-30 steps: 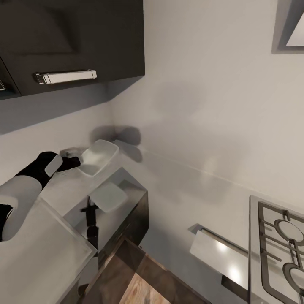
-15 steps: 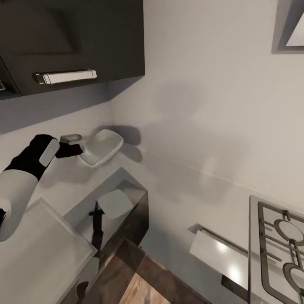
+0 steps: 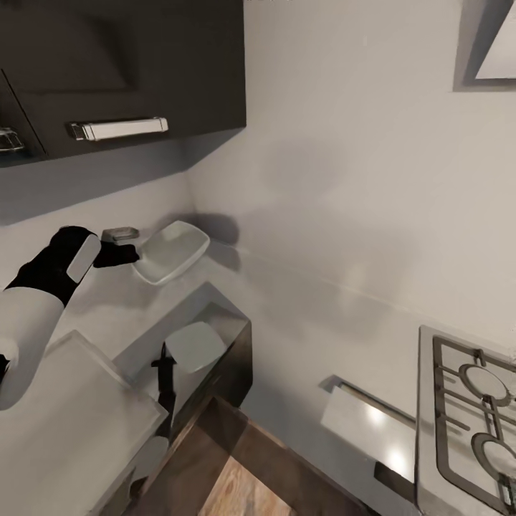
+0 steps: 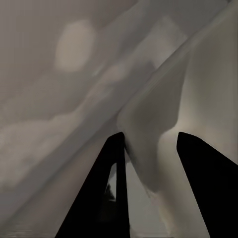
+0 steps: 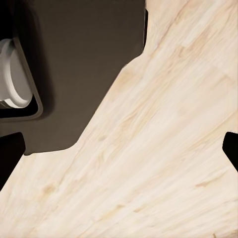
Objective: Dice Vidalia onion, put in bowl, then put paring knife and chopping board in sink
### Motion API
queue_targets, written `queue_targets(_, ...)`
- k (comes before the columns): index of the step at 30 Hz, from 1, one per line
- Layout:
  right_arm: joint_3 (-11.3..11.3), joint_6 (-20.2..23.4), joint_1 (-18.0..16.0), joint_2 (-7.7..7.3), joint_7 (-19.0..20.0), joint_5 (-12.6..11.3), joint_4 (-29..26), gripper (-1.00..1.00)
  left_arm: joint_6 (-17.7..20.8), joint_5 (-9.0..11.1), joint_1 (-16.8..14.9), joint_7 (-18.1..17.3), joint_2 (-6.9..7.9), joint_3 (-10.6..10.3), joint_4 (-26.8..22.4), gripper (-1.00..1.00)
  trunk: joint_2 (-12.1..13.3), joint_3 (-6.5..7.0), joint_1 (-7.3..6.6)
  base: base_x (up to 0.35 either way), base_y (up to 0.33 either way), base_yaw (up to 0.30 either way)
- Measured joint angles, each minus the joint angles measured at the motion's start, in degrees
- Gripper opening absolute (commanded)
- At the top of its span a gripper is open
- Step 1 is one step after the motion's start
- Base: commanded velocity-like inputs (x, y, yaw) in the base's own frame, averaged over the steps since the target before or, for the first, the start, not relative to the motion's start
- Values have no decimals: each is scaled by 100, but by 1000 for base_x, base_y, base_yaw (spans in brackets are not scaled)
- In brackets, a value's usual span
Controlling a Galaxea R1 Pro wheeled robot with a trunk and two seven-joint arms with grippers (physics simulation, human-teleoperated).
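The left gripper (image 3: pixel 132 253) is seen closed on the near rim of the white bowl (image 3: pixel 172 251), which is held tilted above the countertop (image 3: pixel 107 308). The left gripper's dark reflection lies nearer the robot than the bowl, beside the bowl's own reflection. The right gripper's fingers (image 5: pixel 10 158) are spread wide over wooden floor (image 5: pixel 148 163).

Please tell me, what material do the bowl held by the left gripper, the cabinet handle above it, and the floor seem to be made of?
The bowl, its rim between the left gripper's fingers, looks like glazed white ceramic or plastic: smooth and uniformly pale.
The cabinet handle looks like polished metal: silvery with bright reflections.
The floor looks like light wood with a matte finish: visible grain streaks.
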Motion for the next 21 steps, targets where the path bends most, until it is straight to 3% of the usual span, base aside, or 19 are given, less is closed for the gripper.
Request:
queue_targets(13, 0, -271, 0, 9, -16, 0, -3, 100, 5, -6, 0, 0, 15, 0, -4, -100, 0, 0, 0, -333, 0, 4)
queue_targets(21, 0, -317, 1, 19, -29, 0, -4, 100, 15, -14, 0, 0, 77, -1, -21, -100, 0, 0, 0, -337, 0, 230)
